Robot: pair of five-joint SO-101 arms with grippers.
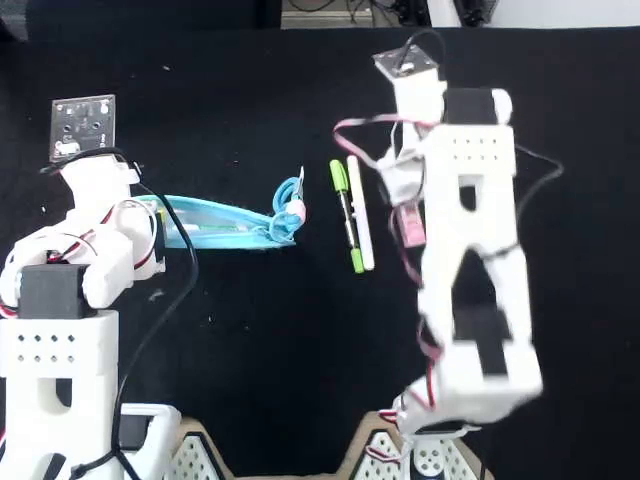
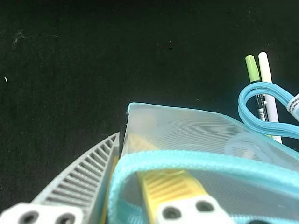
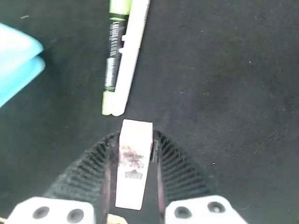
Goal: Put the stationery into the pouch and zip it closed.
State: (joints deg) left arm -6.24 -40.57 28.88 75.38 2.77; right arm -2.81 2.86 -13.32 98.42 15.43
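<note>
Tabletop (image 1: 250, 350) matte black, pale strip (image 1: 560, 12) beyond

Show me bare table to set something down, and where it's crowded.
Bare table lies near-side of the pouch, between the arm bases, and beyond the pouch. Crowded: between the pouch's loop and the right claw, where the green pen and white pen lie.

Black table (image 1: 230, 90); pale floor (image 1: 560, 12) beyond far edge.
</note>
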